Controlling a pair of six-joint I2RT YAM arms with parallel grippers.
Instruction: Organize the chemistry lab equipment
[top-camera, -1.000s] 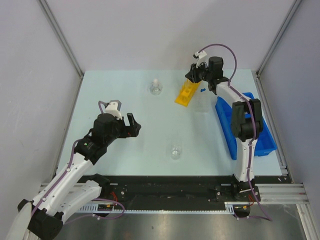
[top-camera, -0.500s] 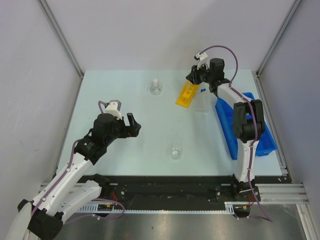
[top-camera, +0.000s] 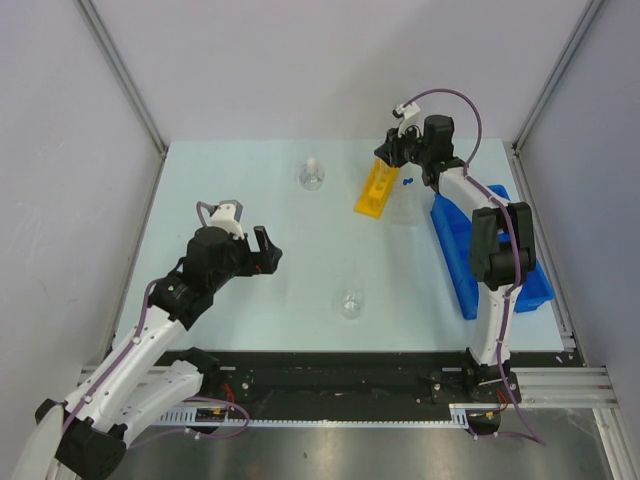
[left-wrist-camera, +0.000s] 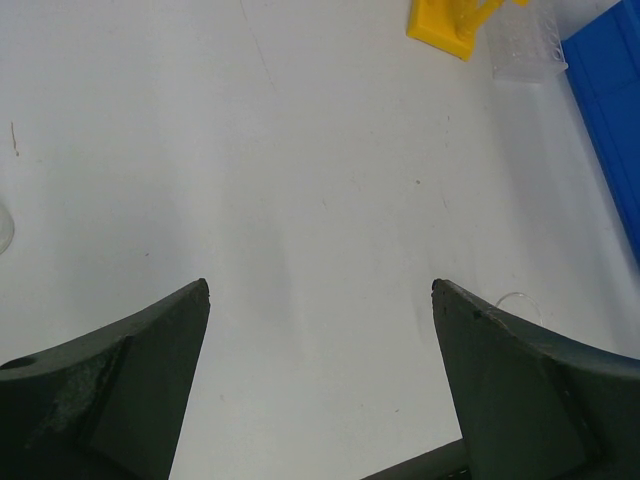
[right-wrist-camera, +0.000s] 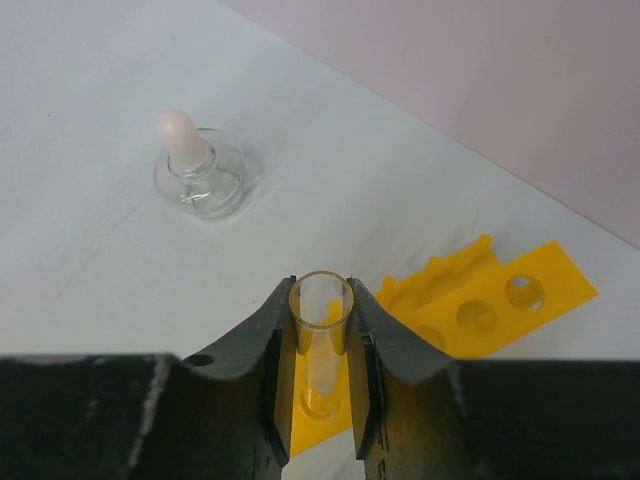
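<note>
My right gripper (right-wrist-camera: 320, 300) is shut on a clear, uncapped tube (right-wrist-camera: 321, 335), held upright with its lower end against the near end of the yellow holed tube rack (right-wrist-camera: 480, 310). From above, that gripper (top-camera: 386, 153) is at the rack's (top-camera: 374, 192) far end. The stoppered flask (top-camera: 312, 175) stands to the left, also seen from the right wrist (right-wrist-camera: 198, 170). The small beaker (top-camera: 350, 303) sits mid-table. My left gripper (top-camera: 268, 250) hangs open over bare table, nothing between its fingers (left-wrist-camera: 120, 380).
The blue compartmented bin (top-camera: 500, 255) lies along the right edge. A clear tray (top-camera: 405, 207) sits between it and the rack, with small blue caps (top-camera: 405, 182) just behind. Grey walls enclose the table.
My right gripper has drifted slightly right and back with the tube, and the yellow rack has shifted a little with it. The left arm has not moved.
</note>
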